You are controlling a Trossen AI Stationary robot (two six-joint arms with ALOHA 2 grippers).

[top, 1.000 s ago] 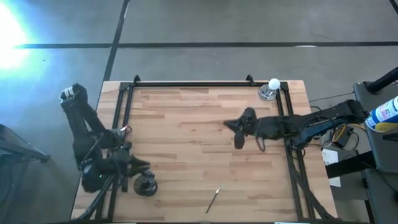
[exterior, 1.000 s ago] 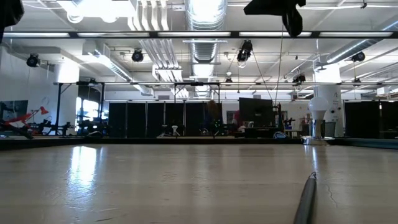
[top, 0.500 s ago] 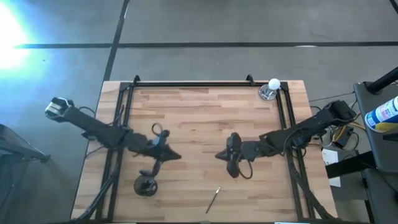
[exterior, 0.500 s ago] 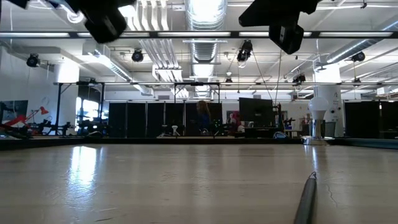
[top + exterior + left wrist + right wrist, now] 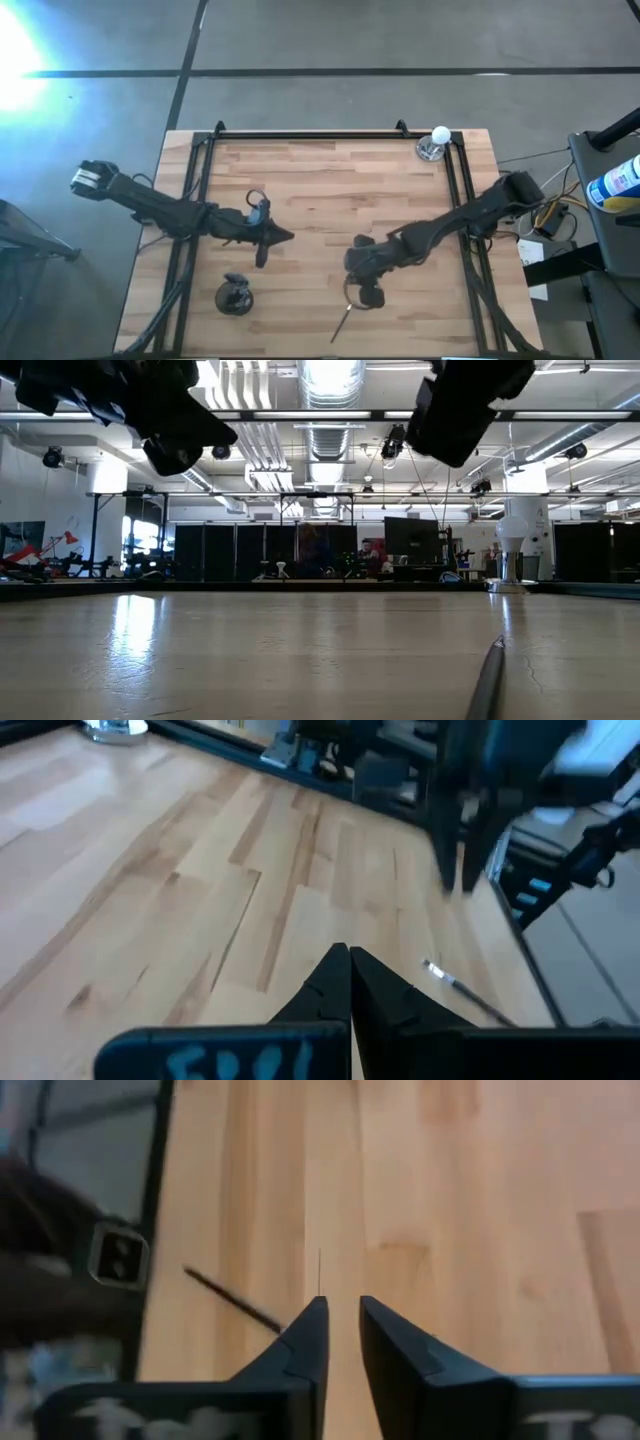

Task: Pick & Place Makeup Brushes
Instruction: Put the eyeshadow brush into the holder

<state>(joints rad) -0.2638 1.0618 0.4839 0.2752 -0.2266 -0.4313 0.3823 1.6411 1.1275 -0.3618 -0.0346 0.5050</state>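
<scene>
On your wooden table, the right gripper hovers with fingers slightly parted above one makeup brush near the front edge. Your left gripper, fingers pressed together, hangs left of centre.

No lettering, brand or number reads clearly in any view. Blurred pale-blue marks on the dark body behind the left gripper fingers and faint pale marks on the dark body behind the right gripper fingers cannot be made out. The blue-and-white labelled bottle well away from both sets of fingers carries print too small to read.
</scene>
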